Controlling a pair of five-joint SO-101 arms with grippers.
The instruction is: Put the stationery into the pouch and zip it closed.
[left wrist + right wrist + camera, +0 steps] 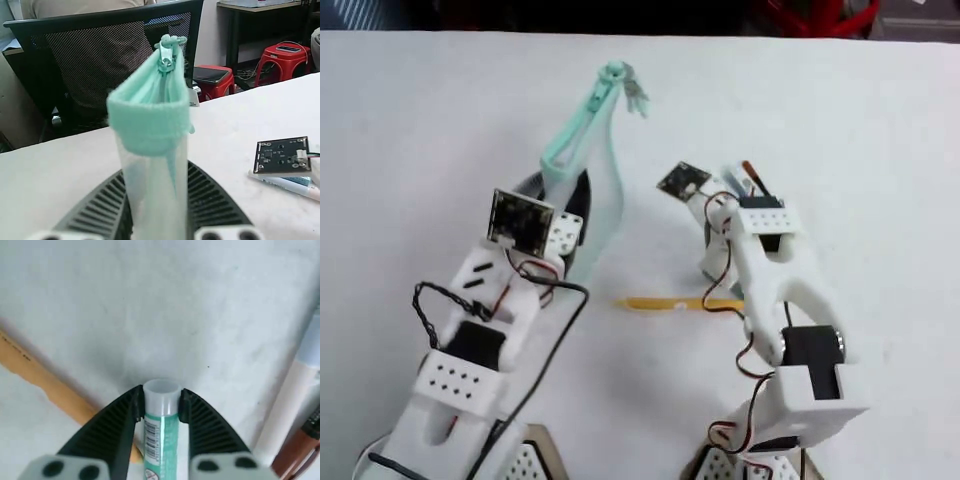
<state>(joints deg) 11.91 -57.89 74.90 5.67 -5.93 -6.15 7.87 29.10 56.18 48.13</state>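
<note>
The mint-green, see-through pouch (595, 150) is held up above the white table, its zipper pull (620, 75) at the far end. My left gripper (572, 205) is shut on the pouch's near end; in the left wrist view the pouch (150, 125) stands between the black fingers (215, 200), with the zipper pull (167, 50) on top. My right gripper (161, 400) is shut on a white-and-green tube (160, 430), low over the table. A yellow pencil (680, 303) lies between the arms, and the same yellow pencil (50, 385) passes beside the right gripper (718, 215).
A white pen (295, 405) and a brown pen (300, 450) lie next to the right gripper, and the brown pen (755, 180) pokes out beyond it. A black chair (100, 60) and red stools (285, 55) stand past the table's far edge.
</note>
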